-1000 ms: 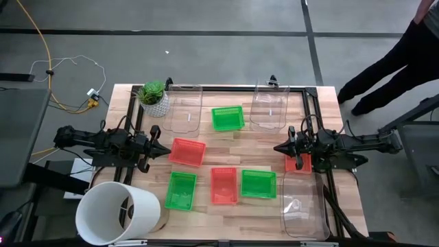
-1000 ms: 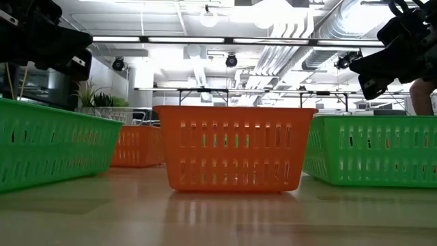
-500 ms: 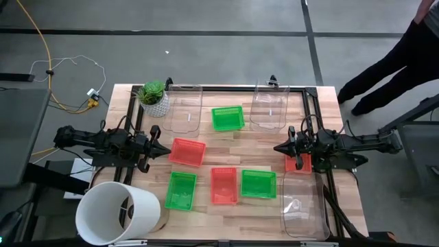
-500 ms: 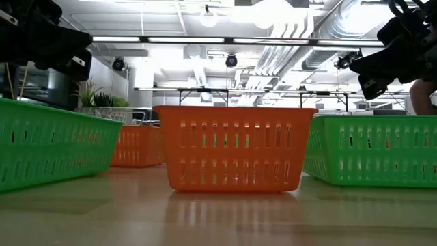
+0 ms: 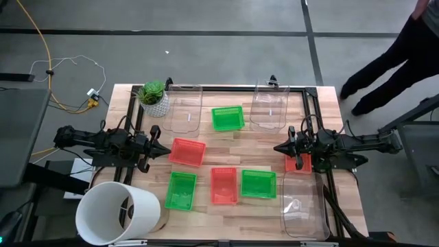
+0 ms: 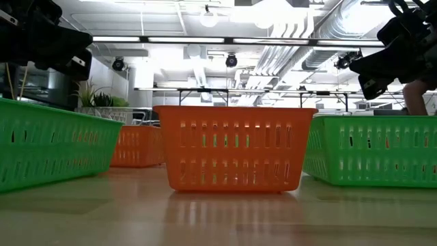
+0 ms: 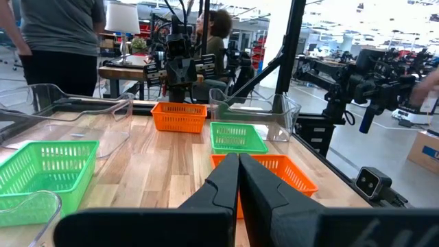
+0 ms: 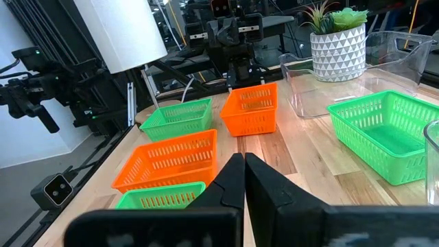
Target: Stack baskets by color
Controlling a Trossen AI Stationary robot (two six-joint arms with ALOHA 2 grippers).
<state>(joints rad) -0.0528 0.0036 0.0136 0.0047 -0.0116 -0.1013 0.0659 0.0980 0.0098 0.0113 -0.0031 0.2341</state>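
At nine o'clock on the table: left claw [image 5: 164,149], squeezed fully shut, holding nothing, tip just beside a small red plastic mesh basket [image 5: 188,151]. At seven: a bright green plastic mesh basket [image 5: 181,190]. At six: a second red basket [image 5: 223,185]. At twelve: a second green basket [image 5: 228,117]. At five: a third green basket [image 5: 258,183]. At three: right claw [image 5: 278,148], also squeezed shut and empty, close by a third red basket [image 5: 300,163].

By the look of it, the very start: six baskets lying apart, none stacked. Next, most likely: open one claw wide, go down onto a basket rim, pinch, lift, set inside one of the same colour.
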